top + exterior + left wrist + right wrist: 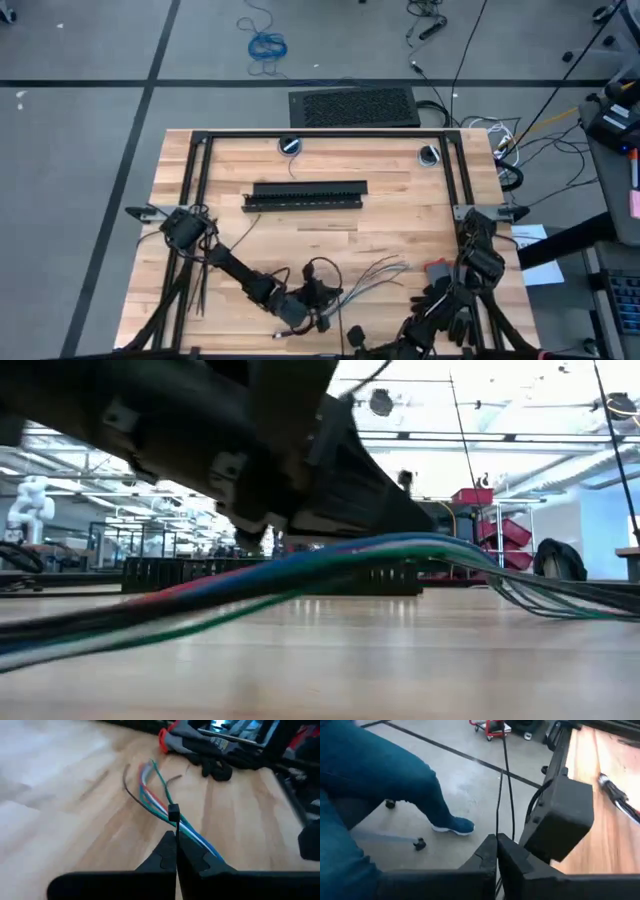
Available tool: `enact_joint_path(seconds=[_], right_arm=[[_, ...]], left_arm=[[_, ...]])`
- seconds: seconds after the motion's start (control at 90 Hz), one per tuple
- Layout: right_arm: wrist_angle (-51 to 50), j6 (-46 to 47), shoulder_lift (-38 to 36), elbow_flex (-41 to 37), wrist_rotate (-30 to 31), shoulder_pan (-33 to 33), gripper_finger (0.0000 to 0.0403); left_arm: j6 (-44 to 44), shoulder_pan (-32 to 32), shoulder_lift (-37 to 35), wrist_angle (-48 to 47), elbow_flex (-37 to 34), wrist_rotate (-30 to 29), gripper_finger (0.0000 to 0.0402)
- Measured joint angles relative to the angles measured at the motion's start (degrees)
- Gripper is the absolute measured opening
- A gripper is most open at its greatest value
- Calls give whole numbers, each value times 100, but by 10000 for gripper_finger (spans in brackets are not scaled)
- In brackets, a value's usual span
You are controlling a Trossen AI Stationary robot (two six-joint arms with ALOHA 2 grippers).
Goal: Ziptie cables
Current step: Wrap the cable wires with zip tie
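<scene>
The cables (156, 800), a bundle of thin blue, green, white and red wires, lie on the wooden table near its front edge (375, 272). In the low view the cables (330, 565) arch up under my left arm. A ziptie's small black head (173, 813) sits on the bundle. My left gripper (176, 834) is shut just behind it, low at the table's front middle (300, 310). Another thin dark strip (129, 787) curves beside the wires' splayed ends. My right gripper (496, 840) is shut at the front right, past the table's edge. My left gripper pinches the ziptie's thin tail (175, 825) between its two fingertips, right behind the head on the bundle. The fingers come nearly level along the table, slanting across the wires. The tail runs straight from the tips to the head.
A long flat black bar (305, 193) lies across the table's middle. A grey-and-red glove (200, 745) lies to the right of the wires (437, 272). A person's leg in jeans (395, 775) shows on the floor beyond the right arm. Bare wood lies to the left.
</scene>
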Motion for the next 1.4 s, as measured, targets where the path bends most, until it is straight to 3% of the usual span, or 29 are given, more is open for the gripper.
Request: enact_joint_path(seconds=[0.456, 0.611, 0.856, 1.089, 1.289, 1.4], right_arm=[[775, 1075, -7, 7, 246, -15, 0], [720, 1383, -20, 7, 619, 25, 0], [-315, 2408, -28, 9, 1782, 200, 0], [-1117, 2743, -272, -8, 1940, 60, 0], [-487, 3150, -1002, -727, 2062, -96, 0], [604, 3352, -1260, -1567, 1804, -182, 0]], left_arm=[[1632, -441, 0, 95, 2, -996, 0], [2085, -537, 0, 80, 2, -1282, 0], [2202, -622, 0, 256, 0, -1634, 0], [2049, -631, 0, 768, 8, -1626, 0], [2384, -732, 0, 723, 30, -1604, 0], [2522, -772, 0, 695, 33, -1607, 0]])
